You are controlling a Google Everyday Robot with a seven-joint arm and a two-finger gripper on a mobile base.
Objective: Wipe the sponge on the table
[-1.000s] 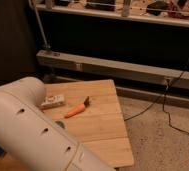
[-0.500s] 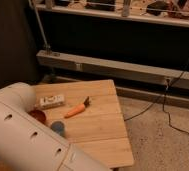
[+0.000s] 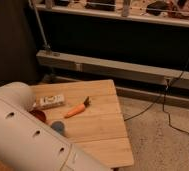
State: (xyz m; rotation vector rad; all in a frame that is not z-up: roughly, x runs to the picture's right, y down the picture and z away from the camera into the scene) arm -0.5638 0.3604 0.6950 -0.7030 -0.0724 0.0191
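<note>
Camera view: jaws out of frame, hidden somewhere below or behind the white arm housing that fills the lower left. Jaws are partly open. Whether they pinch anything cannot be told.

Sponge: not visible. If it is on the table, it lies in the left part covered by the arm housing. The scene fits either a sponge already pinched out of sight or one lying hidden on the wood.

Just beyond the housing, a blue-grey round cup shows partly, with a dark red item just beside it. Further out are a white labelled box and a carrot with its green end pointing away, near the middle of the table. The right and near planks are bare wood.

Handling, as a judgement: the sponge should be light, soft and easily squashed. Best hold is from above across its narrow width, low enough that the flat face stays on the wood. It should drag with some friction, and the plank joints may catch its wavy edge. The carrot and the box sit close to any wide stroke.
</note>
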